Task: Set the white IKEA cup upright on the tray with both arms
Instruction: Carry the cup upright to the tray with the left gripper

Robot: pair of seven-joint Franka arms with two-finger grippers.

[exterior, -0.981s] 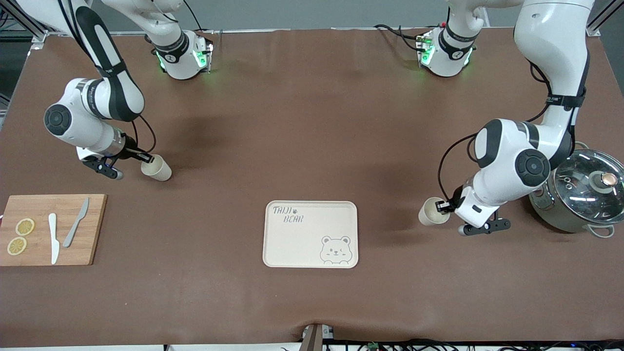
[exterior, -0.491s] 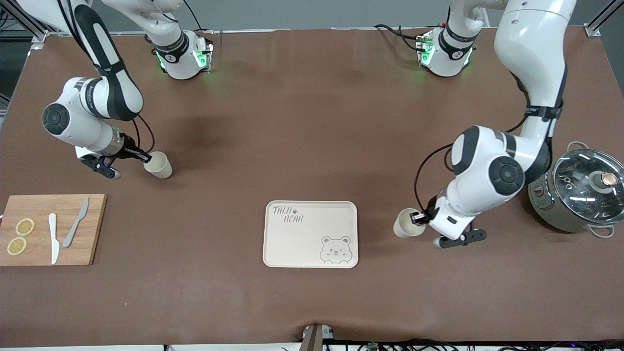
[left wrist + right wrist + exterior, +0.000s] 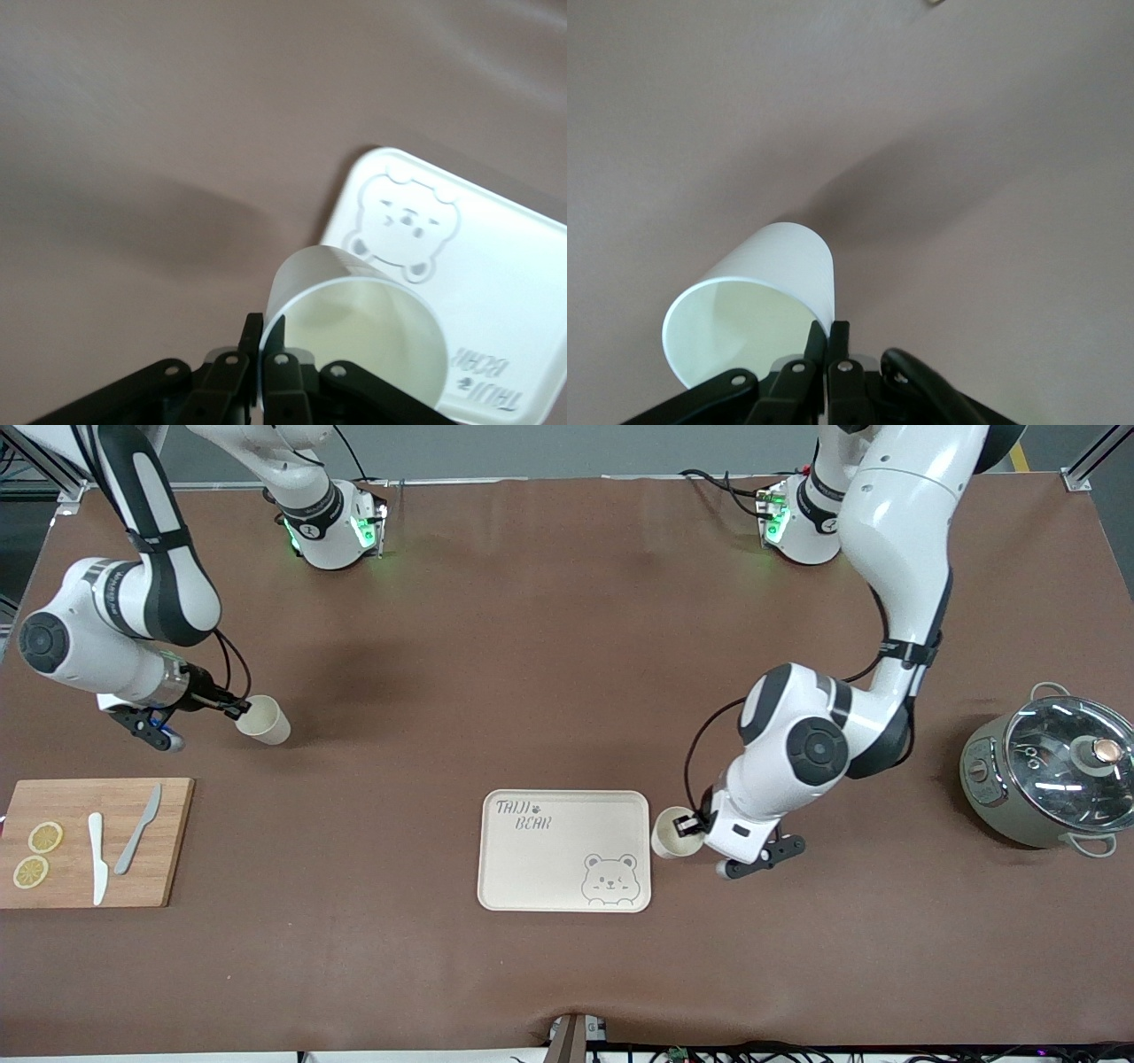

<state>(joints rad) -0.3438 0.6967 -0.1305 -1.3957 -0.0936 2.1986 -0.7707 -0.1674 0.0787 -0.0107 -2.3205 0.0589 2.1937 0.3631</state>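
The cream tray with "TAIJI BEAR" lettering and a bear face lies near the middle of the table. My left gripper is shut on the rim of a white cup, held in the air just beside the tray's edge toward the left arm's end. In the left wrist view the cup hangs over the tray's edge, pinched by the left gripper. My right gripper is shut on the rim of a second white cup, over bare table above the cutting board. It shows in the right wrist view, pinched by the right gripper.
A wooden cutting board with two lemon slices, a white knife and a grey knife lies toward the right arm's end. A steel pot with a glass lid stands toward the left arm's end.
My left gripper has carried its cup from near the pot to the tray's edge. My right gripper has lifted its cup slightly and shifted it toward the right arm's end of the table.
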